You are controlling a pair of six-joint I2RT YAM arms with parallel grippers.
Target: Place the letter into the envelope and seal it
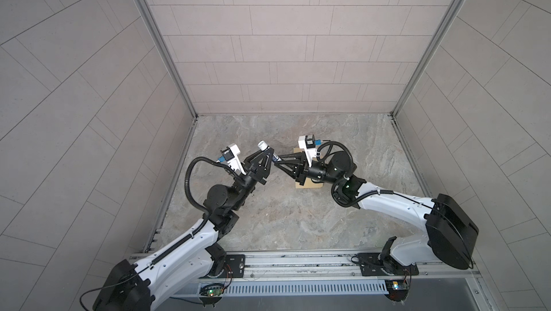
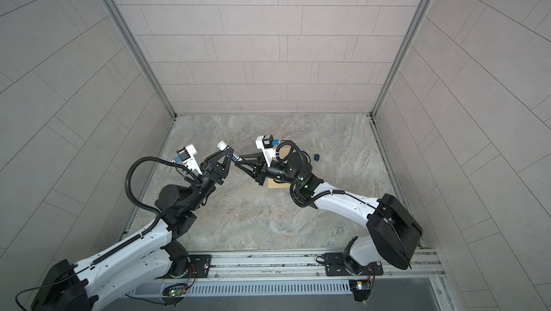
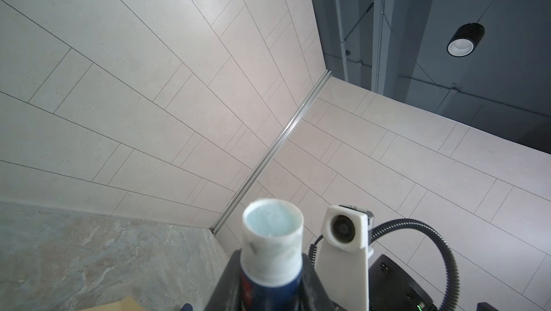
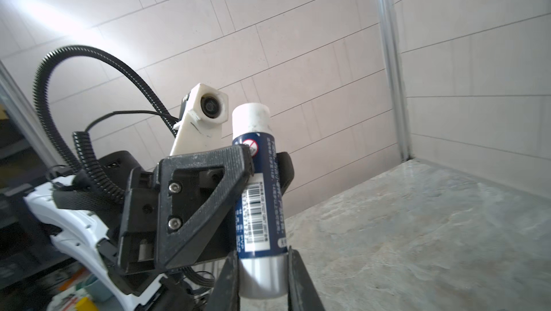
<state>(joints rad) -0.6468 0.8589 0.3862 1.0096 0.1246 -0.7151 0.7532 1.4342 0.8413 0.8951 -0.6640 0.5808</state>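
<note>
One envelope (image 1: 300, 186) lies mid-bench, mostly hidden under the right arm, with only its corners showing and its contents unseen. Above it is one uncapped glue stick (image 4: 259, 205). The left gripper (image 4: 264, 161) clamps its blue barrel and the right gripper (image 4: 262, 264) pinches its silver base. Farther back lies one small dark-blue object (image 2: 317, 156), too small to identify.

White arm shells (image 1: 387, 205), black joints (image 1: 219, 194), ribbed black cable (image 4: 59, 65); left claw (image 4: 265, 160) black, triangular, two silver screws (image 4: 175, 187); white camera mount (image 4: 202, 121).

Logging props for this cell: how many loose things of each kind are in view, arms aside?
Glue stick: 1
Dark blue cap: 1
Envelope: 1
Total: 3
</note>
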